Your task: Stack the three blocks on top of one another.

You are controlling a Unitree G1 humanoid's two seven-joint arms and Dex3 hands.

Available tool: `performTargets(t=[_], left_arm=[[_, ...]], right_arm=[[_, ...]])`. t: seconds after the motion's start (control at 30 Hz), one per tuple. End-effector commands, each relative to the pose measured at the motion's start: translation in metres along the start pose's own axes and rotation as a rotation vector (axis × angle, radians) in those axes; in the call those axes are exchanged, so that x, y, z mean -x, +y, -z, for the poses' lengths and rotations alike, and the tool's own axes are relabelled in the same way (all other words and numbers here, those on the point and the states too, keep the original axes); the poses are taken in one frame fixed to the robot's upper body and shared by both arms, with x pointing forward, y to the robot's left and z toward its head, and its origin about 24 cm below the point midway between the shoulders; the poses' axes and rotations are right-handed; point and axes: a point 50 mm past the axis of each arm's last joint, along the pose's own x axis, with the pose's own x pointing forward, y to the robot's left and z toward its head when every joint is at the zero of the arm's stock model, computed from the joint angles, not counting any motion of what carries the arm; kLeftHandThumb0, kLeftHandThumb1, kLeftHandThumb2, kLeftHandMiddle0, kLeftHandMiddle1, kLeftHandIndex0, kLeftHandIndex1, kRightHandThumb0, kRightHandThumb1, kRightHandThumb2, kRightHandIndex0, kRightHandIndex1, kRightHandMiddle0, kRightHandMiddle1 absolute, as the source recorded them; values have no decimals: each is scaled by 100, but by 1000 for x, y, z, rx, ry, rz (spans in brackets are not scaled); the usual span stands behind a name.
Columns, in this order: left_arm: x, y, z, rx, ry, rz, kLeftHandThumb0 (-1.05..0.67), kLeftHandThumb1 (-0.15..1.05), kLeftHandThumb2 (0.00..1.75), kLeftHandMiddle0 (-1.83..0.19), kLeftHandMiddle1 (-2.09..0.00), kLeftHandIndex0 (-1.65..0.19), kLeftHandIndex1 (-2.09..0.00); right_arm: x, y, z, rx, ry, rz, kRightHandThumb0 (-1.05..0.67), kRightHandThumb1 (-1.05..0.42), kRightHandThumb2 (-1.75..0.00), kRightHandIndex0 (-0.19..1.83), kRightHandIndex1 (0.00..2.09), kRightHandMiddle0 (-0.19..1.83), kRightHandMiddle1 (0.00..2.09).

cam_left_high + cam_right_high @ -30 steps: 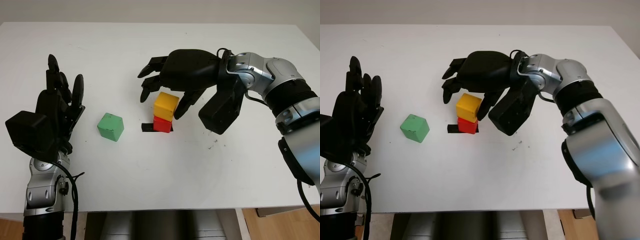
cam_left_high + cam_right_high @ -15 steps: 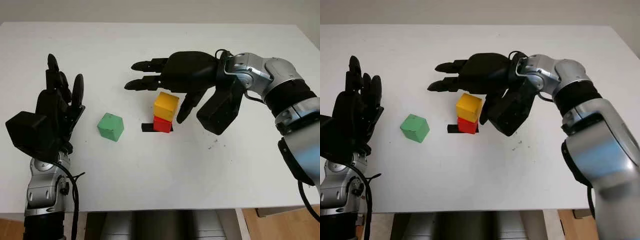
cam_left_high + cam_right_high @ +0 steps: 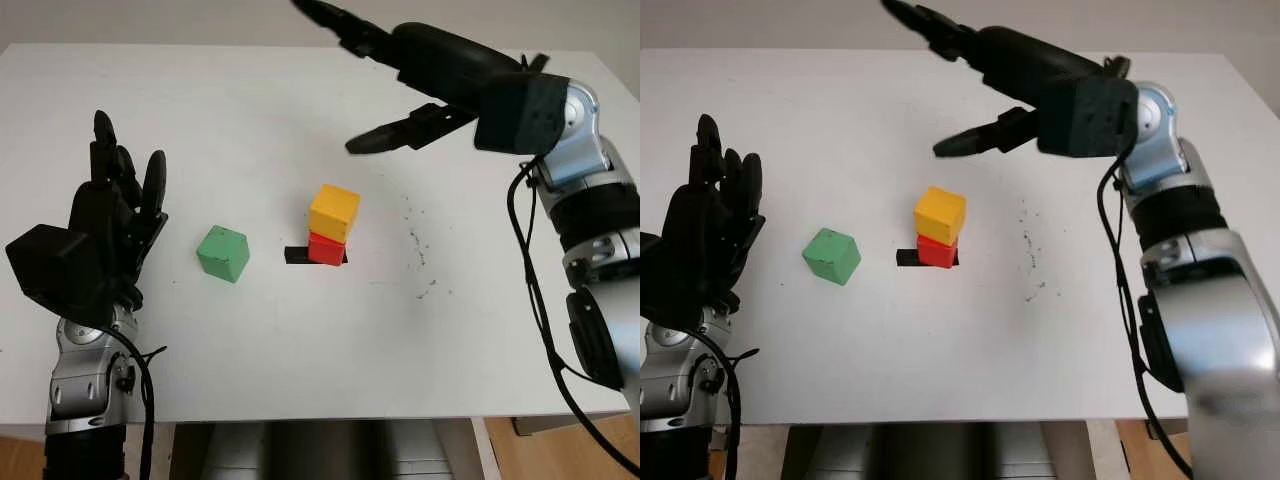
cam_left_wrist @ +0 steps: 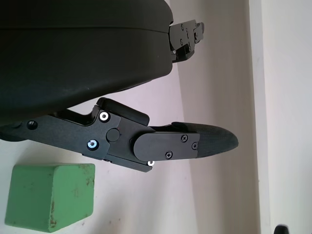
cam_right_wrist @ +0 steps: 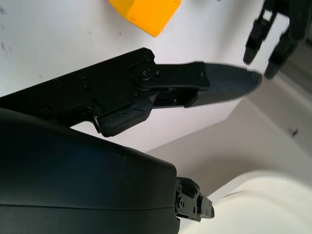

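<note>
Left hand [image 3: 105, 235] open, raised at the surface's [image 3: 300, 340] near left, and the green block [image 3: 222, 253] sits just to its right, clearly this hand's pick. Beyond, yellow block [image 3: 333, 212] sits on red block [image 3: 324, 248]. Right hand [image 3: 420, 75], open and empty, hangs high over the far side.

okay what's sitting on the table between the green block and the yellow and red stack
Nothing: bare white table runs from the green block to the stack, in the left eye view. The black marker sits at the stack's base.
</note>
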Motion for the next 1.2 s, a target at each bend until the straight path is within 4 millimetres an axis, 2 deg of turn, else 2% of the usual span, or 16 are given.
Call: performTargets(t=[0.0, 0.07, 0.13, 0.27, 0.37, 0.43, 0.53, 0.7, 0.9, 1.17], left_arm=[[-1, 5, -8, -57, -25, 38, -65, 105, 38, 15, -5, 11, -5], [-3, 6, -12, -113, -29, 83, -67, 105, 34, 9, -7, 6, -8], [-5, 6, -17, -225, -39, 119, -68, 105, 34, 2, -9, 0, -10], [-7, 7, -26, -418, -55, 198, -70, 105, 37, -10, -9, -9, -12], [-9, 9, -34, -542, -56, 243, -71, 105, 28, -17, -9, -15, -12], [-12, 10, -44, -750, -73, 275, -74, 105, 25, -21, -8, -19, -12], [-16, 10, -58, -966, -99, 351, -74, 105, 18, -20, -6, -23, -10], [-28, 6, -82, -1269, -111, 505, -72, 100, 6, -5, -2, -27, -9], [-38, -5, -92, -1374, -125, 616, -70, 91, 3, -1, -4, -31, -9], [-44, -12, -83, -1429, -117, 669, -76, 87, 4, 3, -4, -31, -7]], right_arm=[[7, 3, 8, -132, -2, 74, -78, -105, -64, -18, 2, -18, 3], [15, 9, 21, -283, 32, 127, -79, -105, -63, -19, 0, -19, 1], [21, 16, 28, -364, 69, 165, -82, -105, -65, -19, 0, -19, 0], [31, 29, 36, -436, 108, 194, -84, -105, -72, -19, 0, -19, 0], [40, 40, 43, -472, 135, 210, -82, -105, -74, -19, 0, -19, 0], [46, 47, 48, -490, 169, 215, -81, -105, -75, -19, 0, -19, 0], [53, 51, 52, -509, 202, 219, -81, -105, -75, -19, 0, -19, 0], [61, 52, 56, -522, 229, 250, -75, -105, -73, -19, 0, -19, 0], [64, 53, 55, -541, 252, 300, -77, -105, -70, -19, 0, -19, 0], [66, 54, 54, -563, 266, 346, -76, -105, -67, -19, 0, -19, 0]])
